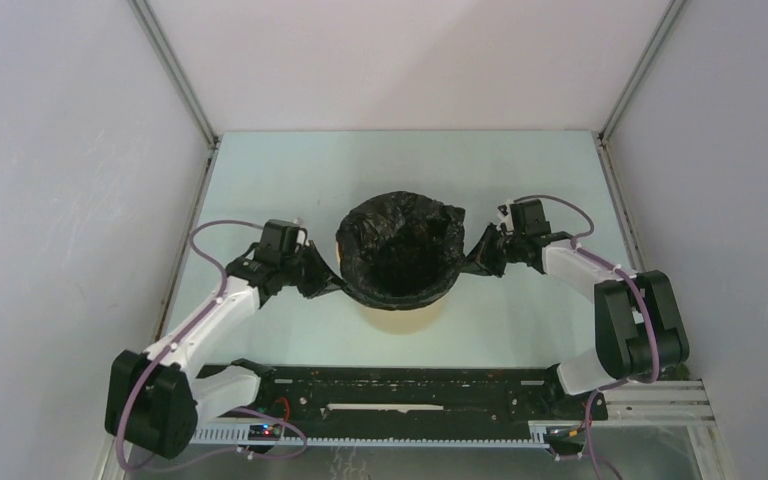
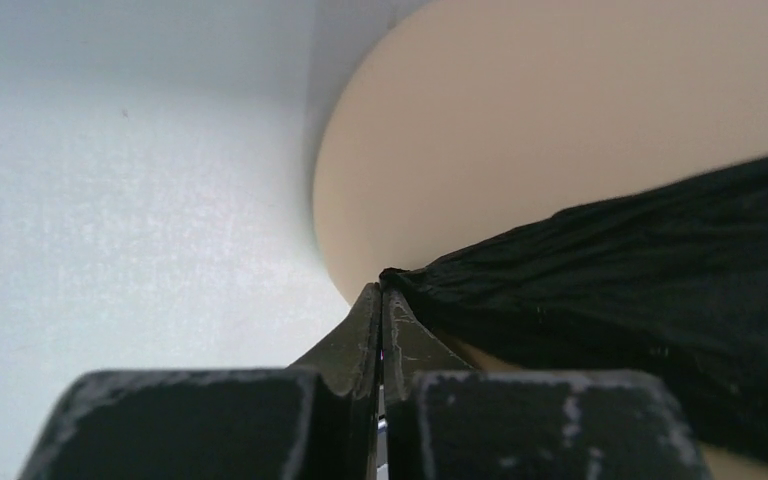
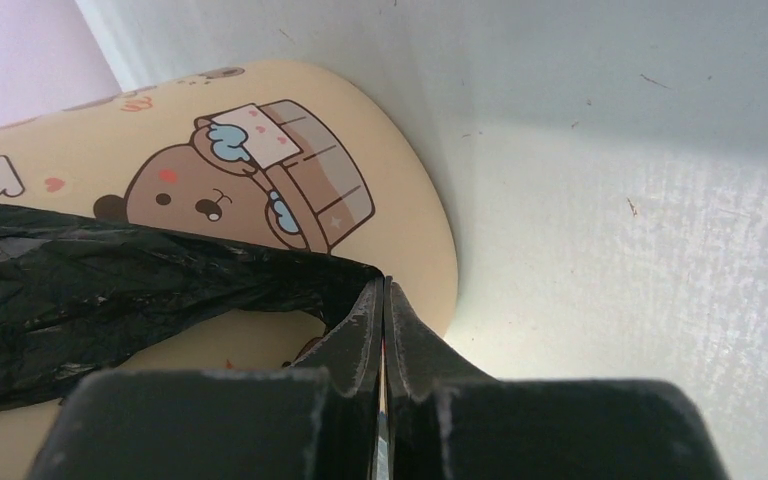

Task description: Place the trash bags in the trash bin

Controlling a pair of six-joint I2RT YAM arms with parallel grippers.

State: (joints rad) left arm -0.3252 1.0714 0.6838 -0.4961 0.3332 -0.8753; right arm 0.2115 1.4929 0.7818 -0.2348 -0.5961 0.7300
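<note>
Top external: inward-angled left tool (image 1: 330,286) and right tool (image 1: 472,267) pinch bag (image 1: 372,236).

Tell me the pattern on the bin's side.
Bin: cream with a cartoon bear print, clearest in right wrist view.

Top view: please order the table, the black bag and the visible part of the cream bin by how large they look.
Largest to smallest: table, black bag, cream bin. The bin is mostly hidden under the bag, so only a sliver shows.

One black trash bag (image 1: 380,235), one beige trash bin (image 2: 560,120), one table (image 1: 290,180). Two grippers: the left gripper (image 2: 381,300) and the right gripper (image 3: 384,295).
</note>
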